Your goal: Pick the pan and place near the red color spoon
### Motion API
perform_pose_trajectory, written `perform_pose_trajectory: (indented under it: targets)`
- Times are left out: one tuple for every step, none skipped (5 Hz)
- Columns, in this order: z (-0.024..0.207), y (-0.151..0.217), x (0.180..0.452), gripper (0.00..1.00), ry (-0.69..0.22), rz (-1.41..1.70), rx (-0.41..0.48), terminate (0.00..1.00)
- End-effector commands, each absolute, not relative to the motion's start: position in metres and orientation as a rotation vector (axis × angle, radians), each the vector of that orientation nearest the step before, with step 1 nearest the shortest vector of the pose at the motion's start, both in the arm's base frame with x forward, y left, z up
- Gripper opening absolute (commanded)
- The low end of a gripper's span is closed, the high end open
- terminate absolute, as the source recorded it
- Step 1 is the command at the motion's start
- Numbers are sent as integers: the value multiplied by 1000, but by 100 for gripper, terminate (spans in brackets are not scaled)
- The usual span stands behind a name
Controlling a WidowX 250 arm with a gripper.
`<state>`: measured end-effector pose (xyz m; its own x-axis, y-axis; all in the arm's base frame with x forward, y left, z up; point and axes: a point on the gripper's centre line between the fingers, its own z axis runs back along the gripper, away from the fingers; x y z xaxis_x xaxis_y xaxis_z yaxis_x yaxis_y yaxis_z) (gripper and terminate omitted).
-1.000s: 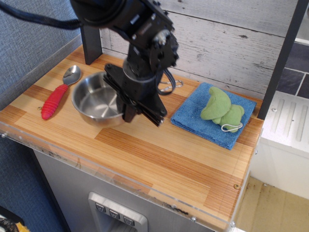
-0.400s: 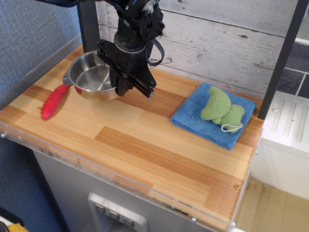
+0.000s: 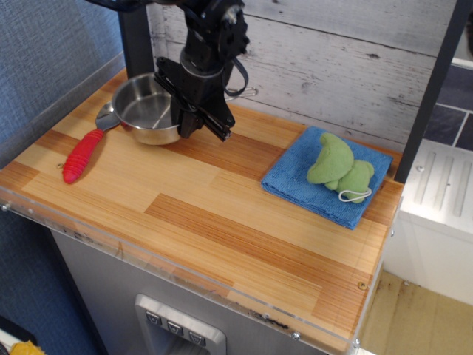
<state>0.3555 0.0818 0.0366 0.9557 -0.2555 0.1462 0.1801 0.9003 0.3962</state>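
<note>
The pan point(image 3: 142, 111), a small shiny steel saucepan, is at the back left of the wooden table. It overlaps the bowl of the red color spoon point(image 3: 81, 154); much of the silver bowl shows at the pan's left edge. The spoon's ribbed red handle lies towards the front left. My gripper point(image 3: 194, 122) points down and is shut on the pan's right rim. The pan's wire loop handle point(image 3: 244, 92) sticks out behind the gripper. I cannot tell whether the pan rests on the spoon or hangs just above it.
A folded blue cloth point(image 3: 325, 179) lies at the right with a green plush toy point(image 3: 338, 167) on it. A black post point(image 3: 137, 37) stands at the back left against the plank wall. The table's front edge has a clear rim point(image 3: 185, 277).
The gripper has carried the pan back and to the left, from beside the spoon's handle to over the spoon's bowl, which is now only partly covered.
</note>
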Motion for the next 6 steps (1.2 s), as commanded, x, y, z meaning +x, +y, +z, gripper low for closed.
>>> perform_pose_trajectory:
  targets:
    - [42, 93, 372, 100, -195, -245, 396, 0]
    - [42, 87, 371, 100, -211, -233, 394, 0]
    - [43, 76, 373, 100, -210, -244, 386, 0]
    - [47, 70, 373, 100, -216, -245, 388, 0]
    - [54, 67, 372, 100, -240, -254, 371, 0]
    - [68, 69, 367, 100, -277, -225, 373, 0]
